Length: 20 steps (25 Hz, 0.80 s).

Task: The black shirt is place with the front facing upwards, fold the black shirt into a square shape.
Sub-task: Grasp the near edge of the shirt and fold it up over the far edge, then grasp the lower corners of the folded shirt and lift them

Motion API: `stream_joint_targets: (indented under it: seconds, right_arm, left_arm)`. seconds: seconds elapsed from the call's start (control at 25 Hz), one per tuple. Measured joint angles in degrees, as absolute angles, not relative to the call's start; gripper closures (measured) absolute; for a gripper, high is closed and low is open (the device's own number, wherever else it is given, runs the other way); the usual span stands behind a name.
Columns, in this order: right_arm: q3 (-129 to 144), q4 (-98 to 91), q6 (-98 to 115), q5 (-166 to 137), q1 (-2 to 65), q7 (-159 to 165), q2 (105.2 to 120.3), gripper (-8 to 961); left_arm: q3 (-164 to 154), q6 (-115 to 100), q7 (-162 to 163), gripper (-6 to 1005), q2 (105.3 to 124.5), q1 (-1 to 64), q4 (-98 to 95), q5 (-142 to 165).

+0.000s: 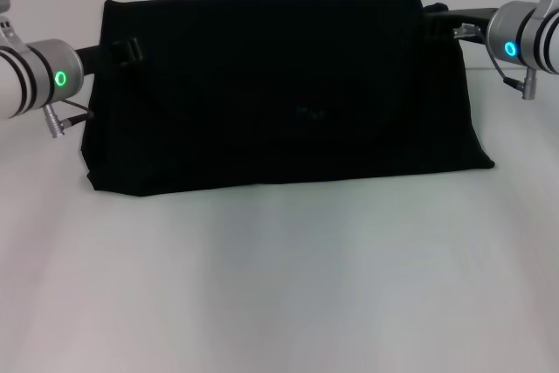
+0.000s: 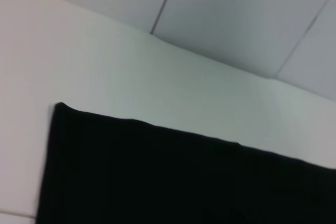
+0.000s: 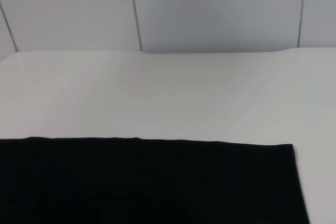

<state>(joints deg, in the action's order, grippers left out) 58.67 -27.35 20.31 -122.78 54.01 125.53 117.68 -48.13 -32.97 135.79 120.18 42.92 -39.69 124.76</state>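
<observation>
The black shirt (image 1: 279,93) lies as a wide, dark rectangle across the far half of the white table (image 1: 279,286). A faint print shows on it. My left gripper (image 1: 127,50) sits at the shirt's upper left corner, dark against the cloth. At the upper right corner is my right gripper (image 1: 437,25), also merging with the cloth. In the left wrist view, a straight edge and one corner of the shirt (image 2: 184,182) rest on the table. The right wrist view shows another straight edge and a corner of the shirt (image 3: 147,182).
White tabletop stretches in front of the shirt to the near edge. Behind the table stands a pale panelled wall (image 3: 210,9) with vertical seams, also seen in the left wrist view as wall (image 2: 236,14).
</observation>
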Motion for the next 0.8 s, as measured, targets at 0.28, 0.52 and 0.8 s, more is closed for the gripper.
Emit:
stream_joint_targets:
  seconds: [0.28,0.52,0.8]
  right_arm:
    - [61.01,-26.55,22.60,-125.93,54.52,127.22,117.13,861]
    - [59.77,-34.03,31.68,-127.40,50.93,132.37,116.14,585]
    - [52.22,-45.52,53.09,-127.51,44.49,141.45,111.45,442]
  left_arm:
    - [-50.28,-35.03,136.20,968,117.90,45.10,-34.53,124.81]
    - [-49.50,-41.87,140.18,719,117.03,41.91,-40.08,124.25]
    - [-45.03,-57.72,145.90,482,116.89,34.99,-51.63,124.14]
